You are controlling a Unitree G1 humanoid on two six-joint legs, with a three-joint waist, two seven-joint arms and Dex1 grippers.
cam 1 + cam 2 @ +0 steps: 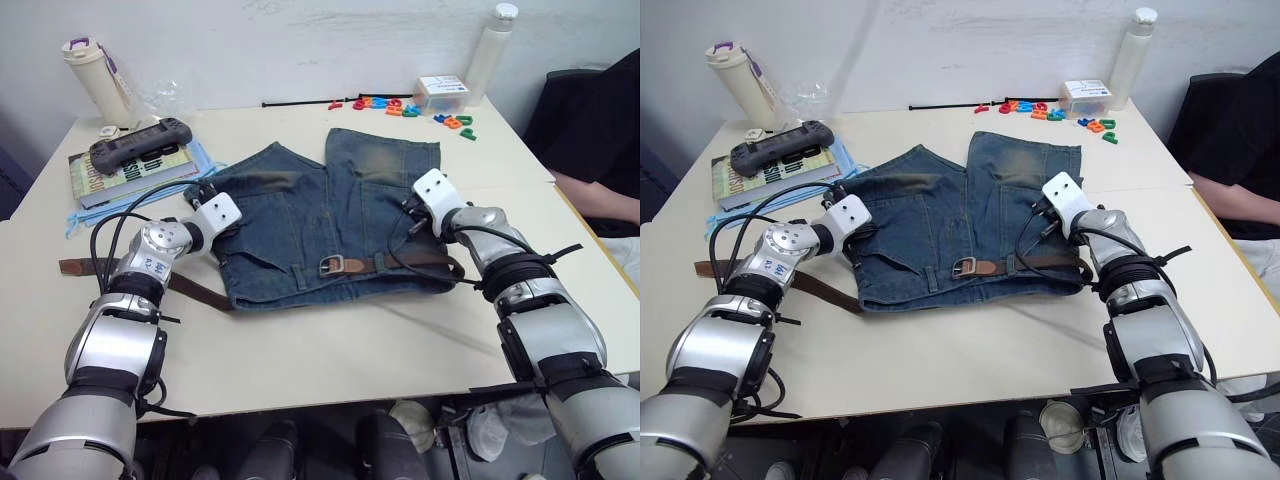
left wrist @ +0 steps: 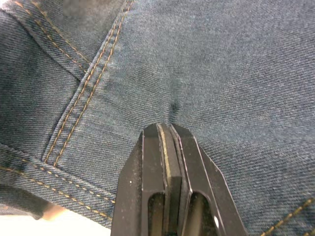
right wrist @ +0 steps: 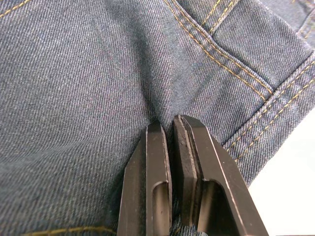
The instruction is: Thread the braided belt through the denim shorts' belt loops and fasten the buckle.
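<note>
Looking down over both arms, you see the cream worktop (image 1: 330, 350) carrying the denim shorts (image 1: 330, 215), laid flat with the waistband toward you and the two legs pointing away. The braided belt (image 1: 400, 263) runs along that waistband; its buckle (image 1: 332, 265) sits fastened near the middle, and the brown strap passes under at least one of the belt loops (image 1: 303, 275) just left of it. A loose brown length trails off the shorts' left edge onto the bare worktop.

Your left gripper (image 2: 166, 129) presses into the left side of the shorts, and the left wrist view shows its fingers (image 2: 150, 162) clenched together on a small pucker of denim beside an orange-stitched seam. Your right gripper (image 3: 170, 123) rests on the right side, fingers (image 3: 156, 157) likewise closed on a pinch of cloth near the double-stitched hem; the head views hide both pairs of tips.

Farther back lie a book (image 1: 125, 175) with a black handheld console (image 1: 140, 145) on top, its cover writing large but partly hidden, two white bottles, and scattered coloured plastic letters (image 1: 400, 108).
</note>
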